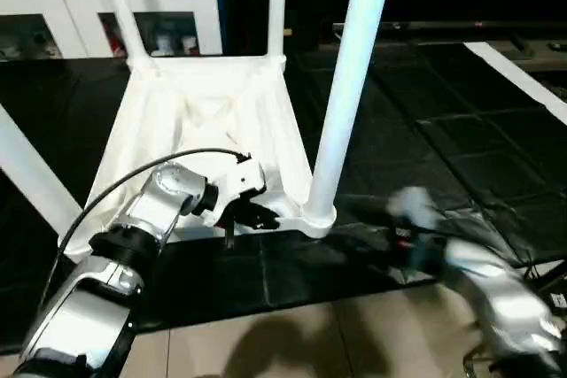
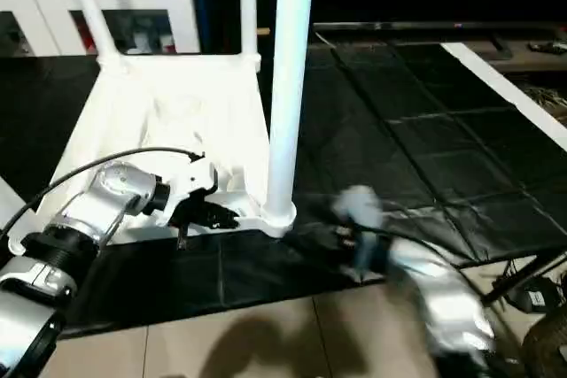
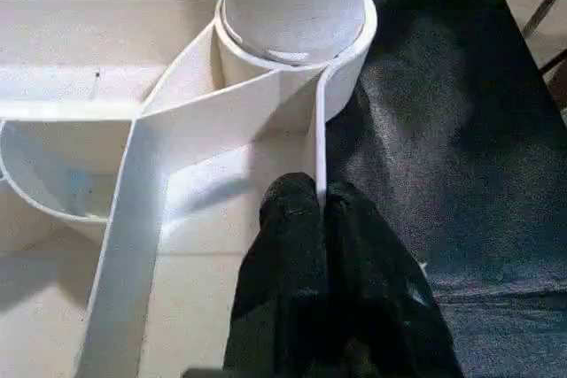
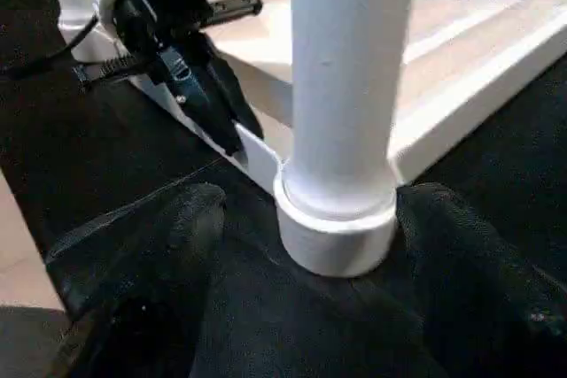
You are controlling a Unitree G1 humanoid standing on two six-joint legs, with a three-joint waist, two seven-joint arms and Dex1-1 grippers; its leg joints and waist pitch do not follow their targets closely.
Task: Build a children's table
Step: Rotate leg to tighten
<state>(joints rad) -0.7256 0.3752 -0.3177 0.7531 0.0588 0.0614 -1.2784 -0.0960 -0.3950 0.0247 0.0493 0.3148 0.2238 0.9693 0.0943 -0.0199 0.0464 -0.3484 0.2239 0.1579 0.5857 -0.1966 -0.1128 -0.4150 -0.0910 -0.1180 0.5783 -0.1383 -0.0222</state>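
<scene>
Left gripper [image 3: 321,210] pinched top [image 1: 204,121] rim beside near corner socket. Right gripper [image 4: 306,219] spread, straddling leg [image 1: 341,104] base. Best: close squarely, press leg straight down.

Black mat [image 1: 461,121] is covering a work table, tan tiles [image 1: 292,343] showing at 6 o'clock; upside-down table top [image 1: 204,130] is lying directly on the mat
</scene>
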